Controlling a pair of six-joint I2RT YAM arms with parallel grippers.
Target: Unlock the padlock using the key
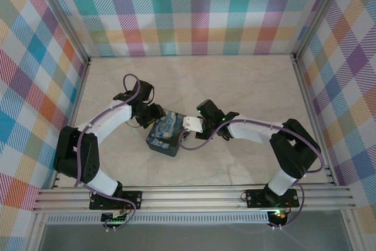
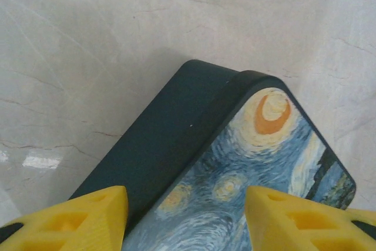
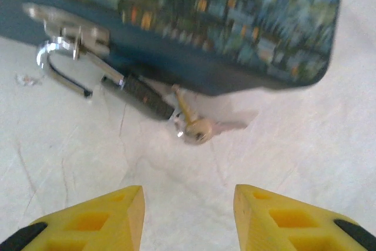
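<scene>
Yellow fingertips (image 2: 76, 221) of the left tool (image 2: 187, 220) stand wide apart in the left wrist view. The rounded end of a dark blue box (image 2: 235, 163) lies between and beyond them. Its lid carries a swirling blue-and-yellow night-sky painting with an orange crescent near the corner. The left-hand tip overlaps the box's plain dark side, though whether it touches cannot be told. From above, the left tool (image 1: 153, 114) sits at the far left corner of the box (image 1: 164, 136). The box rests at a slant near the middle of the pale marbled desk (image 1: 247, 80).

On the side of the box facing the right arm hangs the padlock (image 3: 141, 95). In the right wrist view its silver shackle (image 3: 56, 66) is looped through a metal hasp (image 3: 61, 24) on the box's dark side wall. Its small dark body lies slanting on the desk (image 3: 88, 163), just below the box edge. The key (image 3: 189, 120), brassy with a round head, lies right at the body's lower end, its shaft pointing up toward the box. The picture is too blurred to say whether it sits in the keyhole.

The right tool (image 3: 188, 218) hovers nearer the camera than the padlock and key. Its yellow tips are spread wide and hold nothing, with bare desk between them. From above, the right tool (image 1: 191, 124) is just beside the box's right corner.
</scene>
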